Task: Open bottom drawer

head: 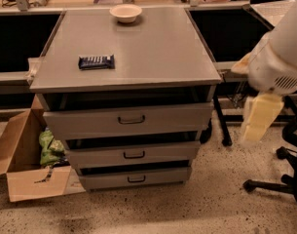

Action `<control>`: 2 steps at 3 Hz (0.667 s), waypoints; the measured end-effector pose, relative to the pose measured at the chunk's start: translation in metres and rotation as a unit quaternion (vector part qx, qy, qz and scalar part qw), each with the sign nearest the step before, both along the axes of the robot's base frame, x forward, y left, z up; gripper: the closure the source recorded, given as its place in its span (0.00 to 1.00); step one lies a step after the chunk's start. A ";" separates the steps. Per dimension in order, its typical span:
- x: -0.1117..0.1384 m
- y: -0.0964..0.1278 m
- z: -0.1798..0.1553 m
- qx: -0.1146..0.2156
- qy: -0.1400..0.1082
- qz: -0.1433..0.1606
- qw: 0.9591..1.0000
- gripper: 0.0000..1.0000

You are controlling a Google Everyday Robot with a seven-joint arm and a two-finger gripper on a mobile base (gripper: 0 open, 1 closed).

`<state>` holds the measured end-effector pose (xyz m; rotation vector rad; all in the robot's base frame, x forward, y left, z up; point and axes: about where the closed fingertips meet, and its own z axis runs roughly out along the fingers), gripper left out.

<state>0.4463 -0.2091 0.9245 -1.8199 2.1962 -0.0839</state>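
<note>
Gripper [259, 117], wide open, is hanging well right of bottom drawer [162, 177], arguably risking hooking middle drawer handle [134, 155] instead.

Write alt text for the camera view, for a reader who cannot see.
The gripper hangs right of a grey three-drawer cabinet, touching nothing. A bowl and a snack bar lie on top; a cardboard box stands at left.

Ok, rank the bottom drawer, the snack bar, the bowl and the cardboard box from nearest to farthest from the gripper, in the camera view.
1. The bottom drawer, lowest in the cabinet, nearest the gripper at far right.
2. The snack bar and the bowl, both on the cabinet top: too close to call.
3. The cardboard box, on the floor, far left.
</note>
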 end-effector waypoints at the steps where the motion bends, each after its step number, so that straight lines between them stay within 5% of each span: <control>1: 0.004 0.018 -0.085 -0.004 0.025 0.050 0.998 0.00; 2: 0.002 0.037 -0.186 0.031 0.056 0.073 0.995 0.00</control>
